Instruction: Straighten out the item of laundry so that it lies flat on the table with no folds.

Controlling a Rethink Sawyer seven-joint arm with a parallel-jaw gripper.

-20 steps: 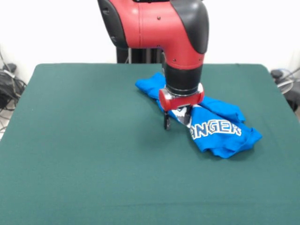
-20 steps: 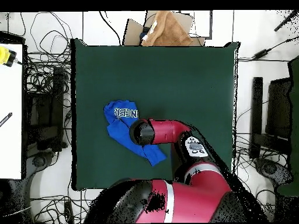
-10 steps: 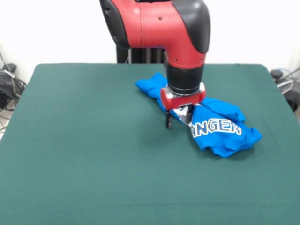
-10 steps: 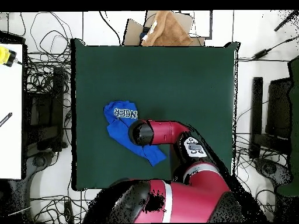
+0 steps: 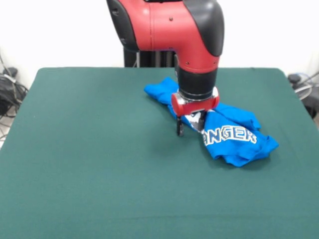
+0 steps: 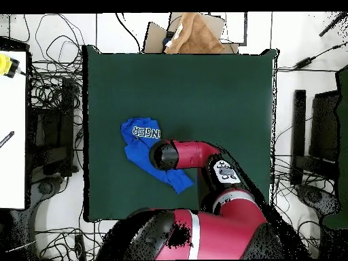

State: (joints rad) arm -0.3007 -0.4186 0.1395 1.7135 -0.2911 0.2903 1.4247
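The blue T-shirt (image 5: 229,134) lies crumpled in a diagonal band on the green table (image 5: 89,164), right of centre, with white lettering facing up on its near lobe. My gripper (image 5: 189,128) hangs low over the shirt's middle with its fingers apart. The dark finger on the left in the front view is just off the cloth's left edge, near the table. The other finger is over the blue cloth. In the overhead view the shirt (image 6: 139,144) shows left of centre and the arm's wrist (image 6: 164,155) hides the gripper.
A brown cloth on a cardboard box (image 6: 194,37) sits beyond the table's far edge in the overhead view. Cables and equipment surround the table. A white side table (image 6: 12,129) stands at the left.
The gripper has crept slightly to the right in the front view. The shirt has not visibly changed shape.
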